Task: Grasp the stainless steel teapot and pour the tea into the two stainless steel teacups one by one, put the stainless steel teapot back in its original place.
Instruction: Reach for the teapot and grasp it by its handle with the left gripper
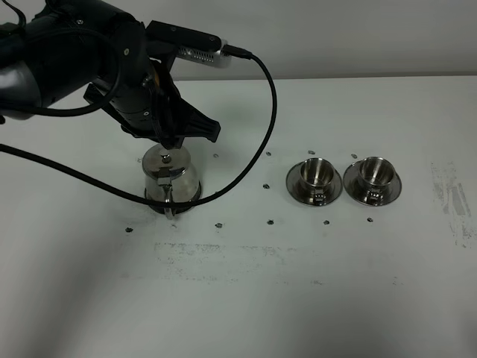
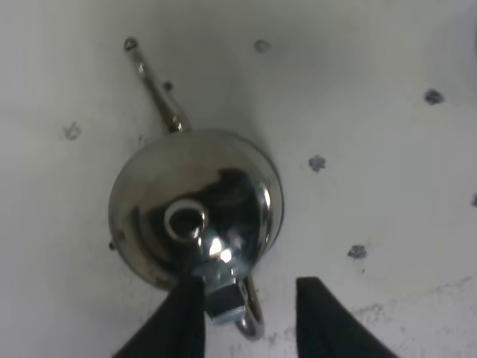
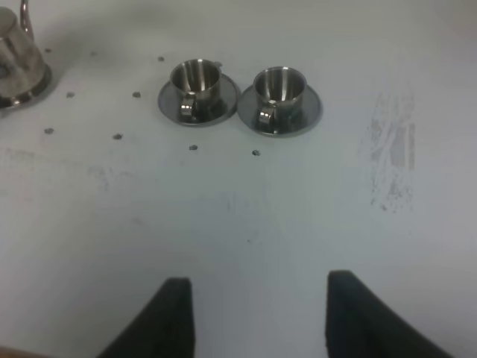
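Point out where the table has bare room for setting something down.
Free: the near strip of the table in front of the teapot, left teacup and right teacup; also the patch right of the right teacup, toward the scuff marks. Crowded: around the teapot, under the left end effector; the cups' saucers nearly touch.

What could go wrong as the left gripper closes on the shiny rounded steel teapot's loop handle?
1. The loop handle sits nearer one finger of the open left gripper, so closing may twist the shiny rounded steel teapot.
2. A black cable loops past the pot's base; lifting might snag it.
3. The two small steel teacups stand close together, so pouring may splash.
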Motion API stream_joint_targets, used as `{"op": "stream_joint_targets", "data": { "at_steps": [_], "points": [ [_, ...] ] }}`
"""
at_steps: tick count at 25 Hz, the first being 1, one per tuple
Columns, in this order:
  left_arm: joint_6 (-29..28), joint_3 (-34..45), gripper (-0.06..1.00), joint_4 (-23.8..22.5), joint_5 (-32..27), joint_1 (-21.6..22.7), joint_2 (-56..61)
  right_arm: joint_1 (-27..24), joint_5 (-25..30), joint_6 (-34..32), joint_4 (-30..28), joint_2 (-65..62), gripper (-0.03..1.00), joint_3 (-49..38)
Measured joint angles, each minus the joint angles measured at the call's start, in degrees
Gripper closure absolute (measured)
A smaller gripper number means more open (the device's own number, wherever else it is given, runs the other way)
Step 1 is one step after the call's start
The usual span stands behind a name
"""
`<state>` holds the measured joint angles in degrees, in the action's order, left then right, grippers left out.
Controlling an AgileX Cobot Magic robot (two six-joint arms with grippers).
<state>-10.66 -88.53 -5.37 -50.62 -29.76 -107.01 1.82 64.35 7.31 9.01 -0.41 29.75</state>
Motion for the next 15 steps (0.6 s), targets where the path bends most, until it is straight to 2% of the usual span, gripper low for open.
{"op": "stream_joint_targets", "data": {
  "at_steps": [7,10,15],
  "points": [
    [-3.06,0.0,0.39,-0.26,-6.71,-0.12,0.53,0.0,0.0,0.0,0.0,0.0,0.57,0.0],
    [-5.32,0.0,0.35,-1.32,-6.82,-0.17,1.69,0.0,0.0,0.0,0.0,0.0,0.57,0.0],
    [-8.44,0.07,0.34,-1.9,-7.35,-0.17,2.01,0.0,0.0,0.0,0.01,0.0,0.57,0.0]
  ]
}}
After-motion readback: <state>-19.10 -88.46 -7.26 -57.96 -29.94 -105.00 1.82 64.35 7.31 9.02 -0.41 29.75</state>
